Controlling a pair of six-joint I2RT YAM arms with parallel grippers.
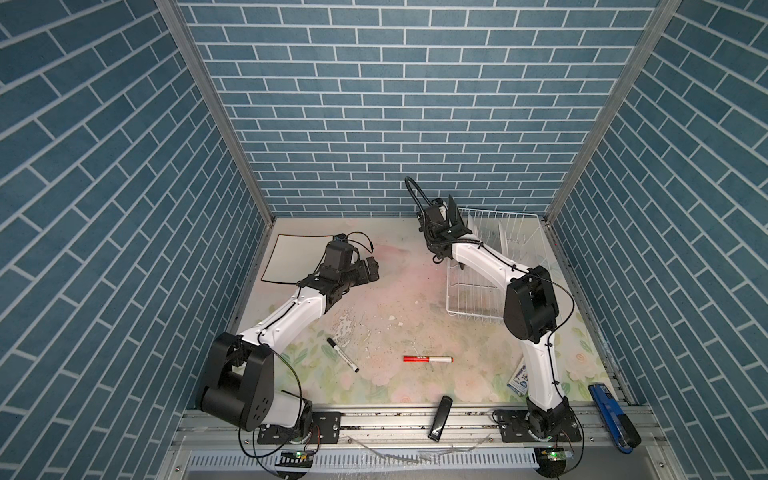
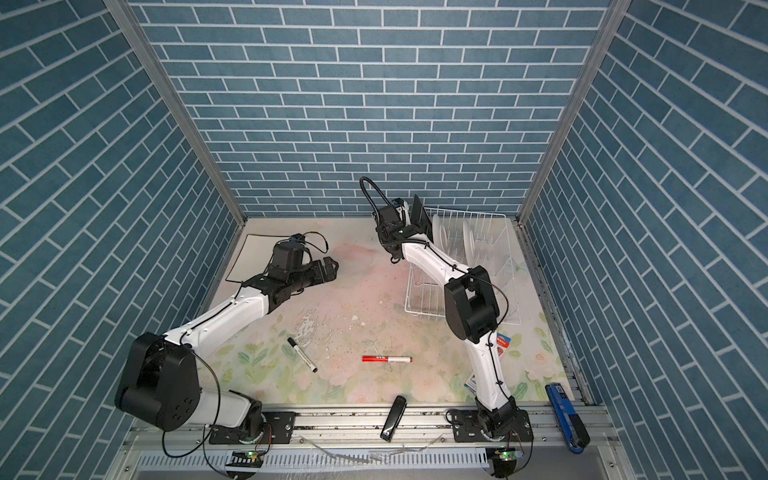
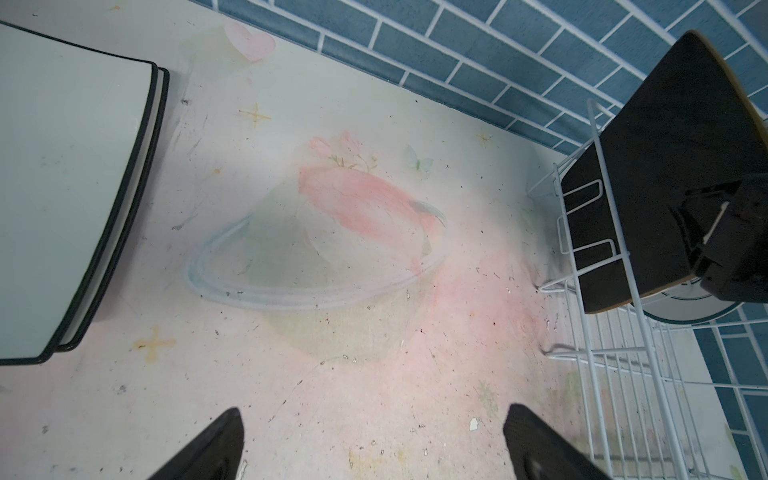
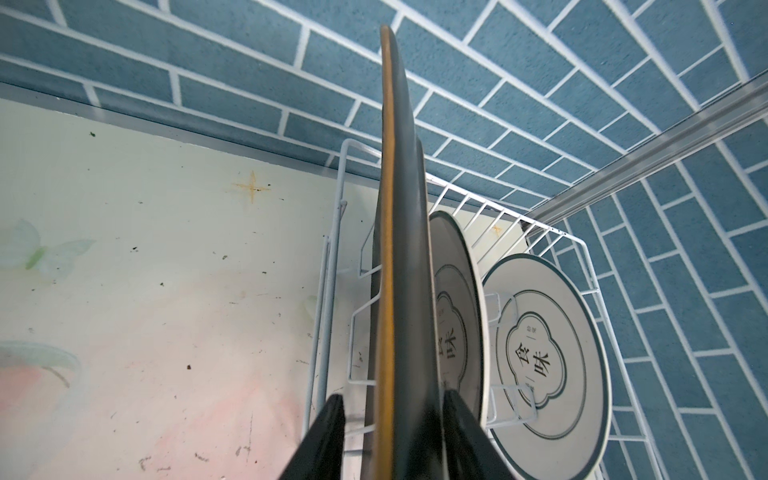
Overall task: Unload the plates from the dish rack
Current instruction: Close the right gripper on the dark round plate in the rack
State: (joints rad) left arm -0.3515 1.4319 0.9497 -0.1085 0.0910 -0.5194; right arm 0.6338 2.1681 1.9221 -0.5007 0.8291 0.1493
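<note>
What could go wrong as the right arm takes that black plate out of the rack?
The right gripper straddles just the edge of the black plate, with a gap beside one of its fingers; a shallow grip could let it slip.
The nearest round plate stands close behind, so a tilted lift might knock it.
The dish rack wires flank the plate and may snag it, dragging the rack.

On the floral mat (image 1: 395,299) before me lie a black marker (image 1: 342,354) and a red marker (image 1: 428,358), well apart. A black bar-shaped device (image 1: 440,417) rests across my front rail (image 1: 395,419). A blue tool (image 1: 614,419) lies by the right-hand brick-pattern wall (image 1: 685,249).
</note>
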